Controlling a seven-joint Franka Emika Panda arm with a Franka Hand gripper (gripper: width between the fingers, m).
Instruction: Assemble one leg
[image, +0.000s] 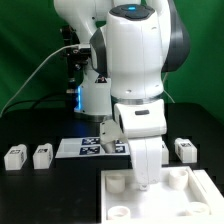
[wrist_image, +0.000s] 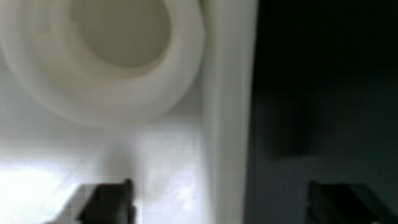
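Observation:
Four white legs with marker tags lie on the black table in the exterior view: two at the exterior view's left (image: 14, 156) (image: 42, 155) and two at the right (image: 184, 150). The large white square tray-like piece (image: 200, 200) lies at the front with round corner sockets (image: 118, 182). My gripper (image: 148, 184) hangs down onto this piece. In the wrist view the gripper (wrist_image: 224, 200) is open. One dark fingertip (wrist_image: 103, 200) is over the white piece and the other (wrist_image: 347, 200) over the black table, straddling the piece's edge (wrist_image: 222, 110). A round socket (wrist_image: 125, 45) shows close up in the upper left of the view. No leg is between the jaws.
The marker board (image: 92, 148) lies on the table behind the tray-like piece, partly hidden by the arm. The arm's large white body (image: 135, 60) blocks the middle of the exterior view. A green backdrop stands behind.

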